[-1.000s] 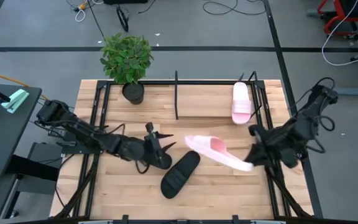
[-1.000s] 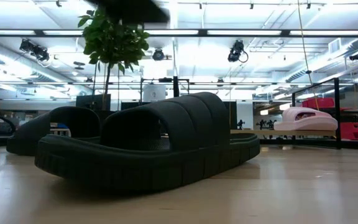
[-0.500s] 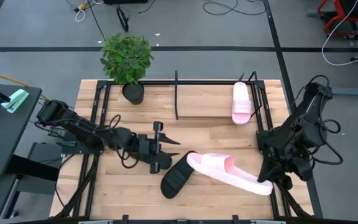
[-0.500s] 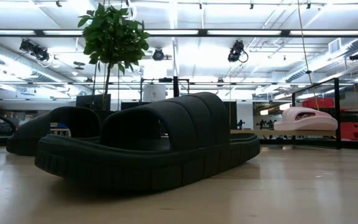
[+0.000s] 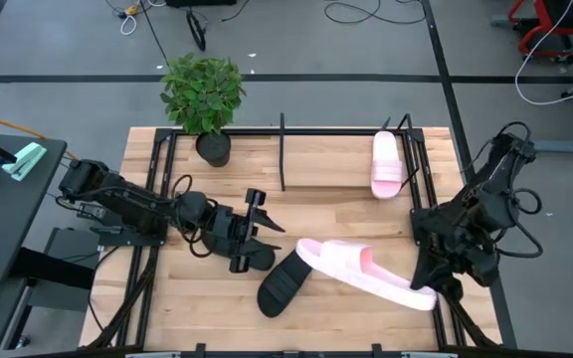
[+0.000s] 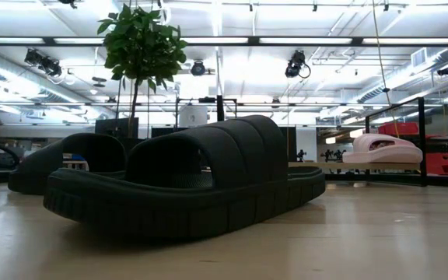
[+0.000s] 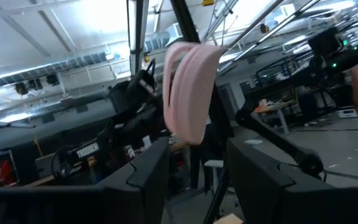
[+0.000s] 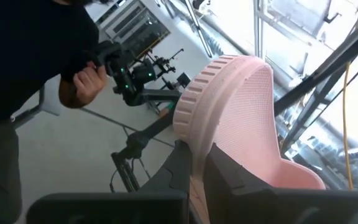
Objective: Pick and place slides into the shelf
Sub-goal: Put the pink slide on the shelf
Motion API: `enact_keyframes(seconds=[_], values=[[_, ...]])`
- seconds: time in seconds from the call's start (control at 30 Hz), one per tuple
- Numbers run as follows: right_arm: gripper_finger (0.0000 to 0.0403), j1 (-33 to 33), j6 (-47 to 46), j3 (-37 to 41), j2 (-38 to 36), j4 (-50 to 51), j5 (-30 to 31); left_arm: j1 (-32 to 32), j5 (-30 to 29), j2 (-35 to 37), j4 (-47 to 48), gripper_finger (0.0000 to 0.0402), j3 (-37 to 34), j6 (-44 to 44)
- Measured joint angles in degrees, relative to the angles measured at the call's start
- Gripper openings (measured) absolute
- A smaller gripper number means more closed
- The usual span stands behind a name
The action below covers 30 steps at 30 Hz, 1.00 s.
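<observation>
My right gripper [image 5: 424,294] is shut on a pale pink slide [image 5: 358,268], raised over the table's near right part; its toe end overlaps a black slide [image 5: 286,282] lying sole-down on the wood. A second black slide [image 6: 61,159] rests behind it, mostly under my left arm in the high view. My left gripper [image 5: 265,217] is open above the table's middle, touching nothing; the left wrist view shows the raised pink slide [image 7: 188,87] beyond its fingers. Another pink slide [image 5: 386,164] lies sole-down in the shelf [image 5: 283,149] at the far edge. My right gripper pinches the pink slide at one end of its sole [image 8: 197,134] between the two fingers [image 8: 180,163]. The fingers come from the table's right side. The slide is lifted clear, reaching out past the fingers toward the table's middle.
A potted plant [image 5: 204,94] stands at the far left corner beside the shelf. Black rails [image 5: 152,189] run along both table sides. A person's hand [image 8: 82,84] with a controller shows in the room beyond. Bare wood [image 5: 336,214] lies between shelf and slides.
My right gripper has carried the pink slide toward the table's near right corner and is still moving. My left gripper has turned about its wrist and risen. The black slides have stayed put.
</observation>
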<state>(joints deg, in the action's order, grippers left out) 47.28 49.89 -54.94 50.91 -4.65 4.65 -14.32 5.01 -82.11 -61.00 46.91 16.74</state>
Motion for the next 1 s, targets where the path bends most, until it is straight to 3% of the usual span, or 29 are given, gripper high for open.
enact_keyframes(seconds=[0.23, 0.67, 1.0], values=[[0.0022, -8.23, -2.95, 0.00, 3.14, -2.13, -6.47, 1.10, 3.62, 0.00, 0.13, 0.0174, 0.82, -1.15], [0.0021, -18.11, -7.24, 0.00, 6.46, -6.23, -16.29, 1.08, 3.70, 0.00, 0.12, 0.0194, 0.82, -2.35], [0.0021, -20.63, -8.47, 0.00, 6.38, -6.77, -16.75, 1.08, 3.70, 0.00, 0.93, 0.0140, 0.82, -2.60]])
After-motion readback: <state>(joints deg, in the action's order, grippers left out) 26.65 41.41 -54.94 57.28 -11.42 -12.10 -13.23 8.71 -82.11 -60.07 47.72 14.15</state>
